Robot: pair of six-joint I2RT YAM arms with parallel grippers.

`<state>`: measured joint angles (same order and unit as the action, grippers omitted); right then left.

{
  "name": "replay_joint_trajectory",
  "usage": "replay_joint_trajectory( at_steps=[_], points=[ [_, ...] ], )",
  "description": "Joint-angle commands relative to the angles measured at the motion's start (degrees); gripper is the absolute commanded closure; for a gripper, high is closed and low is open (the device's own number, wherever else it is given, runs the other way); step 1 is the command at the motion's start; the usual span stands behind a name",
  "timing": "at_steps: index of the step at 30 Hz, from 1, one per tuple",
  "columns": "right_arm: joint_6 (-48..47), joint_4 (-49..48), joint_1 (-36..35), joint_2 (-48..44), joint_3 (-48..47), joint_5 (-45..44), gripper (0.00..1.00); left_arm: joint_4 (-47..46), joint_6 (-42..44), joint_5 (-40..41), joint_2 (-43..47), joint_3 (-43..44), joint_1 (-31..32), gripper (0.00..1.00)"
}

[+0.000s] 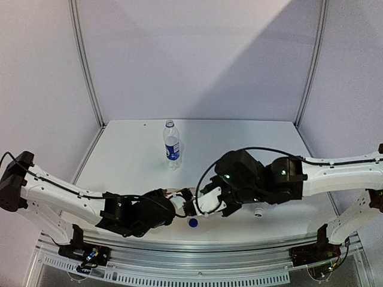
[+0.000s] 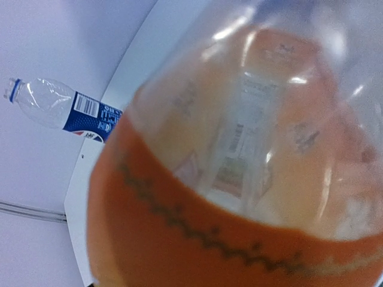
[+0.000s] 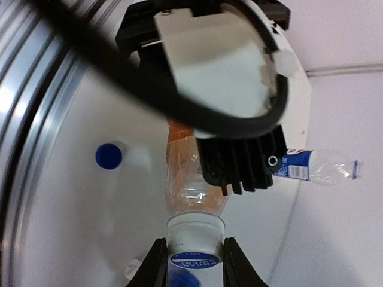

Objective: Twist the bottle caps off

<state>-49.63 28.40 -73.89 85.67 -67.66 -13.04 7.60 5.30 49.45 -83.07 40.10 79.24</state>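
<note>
Gripping, left tool (image 1: 177,206): closed round the orange bottle (image 2: 197,197), whose body fills the left wrist view; bottle lies sideways between both tools
right tool (image 3: 195,251): fingers pinched on either side of the white cap (image 3: 194,230) at that bottle's neck
Pepsi bottle (image 1: 172,144): upright at far centre of the bench (image 1: 131,161), well apart from both tools
loose blue cap (image 1: 192,222): on bench, just nearside of the tools
white cap (image 1: 258,210): on a bottle lying under right arm

Left arm (image 1: 57,197) and right arm (image 1: 341,170): white link shells, black joint housings. Black cable (image 1: 251,149) loops above the right wrist. Right gripper (image 3: 194,244) fingers (image 3: 154,266) black.
</note>
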Motion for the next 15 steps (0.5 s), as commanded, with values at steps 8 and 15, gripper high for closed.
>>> replay_joint_trajectory(
  at_steps=[8,15],
  points=[
    [-10.75,-20.96,-5.21,-14.57,15.75,-1.67,0.45,-5.0,-1.97,0.71,0.41,1.03,0.57,1.0],
    [33.83,-9.13,-1.05,-13.83,-0.01,-5.33,0.39,-3.84,-2.12,2.87,-1.13,1.84,0.58,1.0]
  ],
)
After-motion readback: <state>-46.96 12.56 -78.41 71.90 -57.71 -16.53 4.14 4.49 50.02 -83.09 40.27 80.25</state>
